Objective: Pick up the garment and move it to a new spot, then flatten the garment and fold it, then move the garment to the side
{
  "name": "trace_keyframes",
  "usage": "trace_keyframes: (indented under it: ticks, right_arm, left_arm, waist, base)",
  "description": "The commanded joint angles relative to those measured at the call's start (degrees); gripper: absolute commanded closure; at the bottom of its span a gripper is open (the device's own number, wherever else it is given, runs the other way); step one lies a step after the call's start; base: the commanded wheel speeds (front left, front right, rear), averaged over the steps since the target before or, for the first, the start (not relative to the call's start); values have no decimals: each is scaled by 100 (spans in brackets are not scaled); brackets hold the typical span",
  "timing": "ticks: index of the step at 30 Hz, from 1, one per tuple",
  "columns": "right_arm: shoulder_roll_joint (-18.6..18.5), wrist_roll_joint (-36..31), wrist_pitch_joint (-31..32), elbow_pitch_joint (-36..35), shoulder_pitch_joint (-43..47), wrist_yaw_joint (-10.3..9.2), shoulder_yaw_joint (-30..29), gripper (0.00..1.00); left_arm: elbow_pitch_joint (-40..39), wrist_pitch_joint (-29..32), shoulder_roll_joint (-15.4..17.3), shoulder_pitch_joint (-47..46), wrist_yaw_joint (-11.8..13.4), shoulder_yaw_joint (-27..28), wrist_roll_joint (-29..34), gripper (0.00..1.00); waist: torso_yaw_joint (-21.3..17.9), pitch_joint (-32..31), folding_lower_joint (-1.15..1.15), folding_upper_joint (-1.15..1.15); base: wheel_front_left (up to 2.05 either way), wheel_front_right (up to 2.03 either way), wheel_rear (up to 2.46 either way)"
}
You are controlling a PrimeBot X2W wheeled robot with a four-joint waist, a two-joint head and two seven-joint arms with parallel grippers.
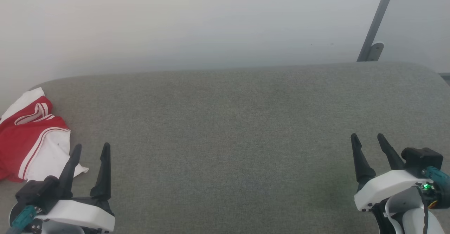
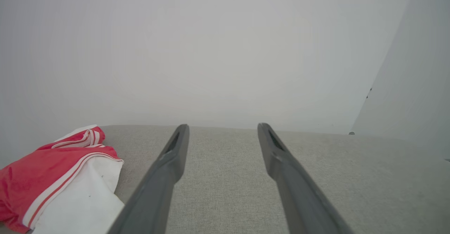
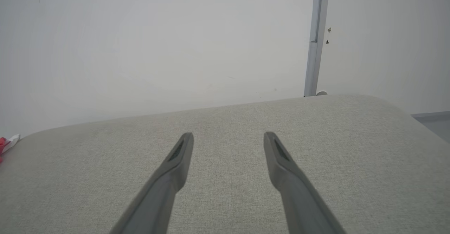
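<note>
Garment position: the garment (image 1: 31, 135) lies bunched at the 9 o'clock edge of the grey fabric worktop (image 1: 225, 121). The edge of the head view cuts it off, so its full extent cannot be told.
Garment lie: crumpled, not flat. A white panel faces the claws, with red cloth behind it toward 10 o'clock.
Long axis: the visible heap is longer along the 12-to-6 line. Its striped bands run from about 1 o'clock to 7 o'clock.
Left claw: the left claw (image 1: 92, 145) is wide apart, holds nothing and points to 12 o'clock.
Right claw: the right claw (image 1: 367, 135) is wide apart, holds nothing and sits near the 4 o'clock corner of the head view.
Key relation: the garment lies at 9 to 10 o'clock from the left claw, just beside its outer finger. The claw does not touch it.
Nearer arm: the left arm is nearer. The right claw is well apart from the garment, with bare worktop between them.
Judged next move: the left claw should turn toward 10 o'clock and take the red bulk or a striped band.
Brands and labels: none visible.
Readable writing: none on the garment, the worktop or the wall (image 1: 211, 23).
</note>
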Motion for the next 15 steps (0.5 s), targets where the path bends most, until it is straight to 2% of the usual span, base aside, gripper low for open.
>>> trace_keyframes:
  ticks: [1,15]
  right_arm:
    - [-22,-132,-55,-48,-7,0,6,0]
    - [-24,-697,-148,-58,2,0,16,0]
  left_arm:
    - [-51,-50,49,50,-36,0,163,0]
    - [-83,-195,105,110,-70,-2,550,0]
  waist:
    - [1,-5,0,0]
    - [-12,-50,0,0]
  base:
    - [0,0,0]
    - [0,0,0]
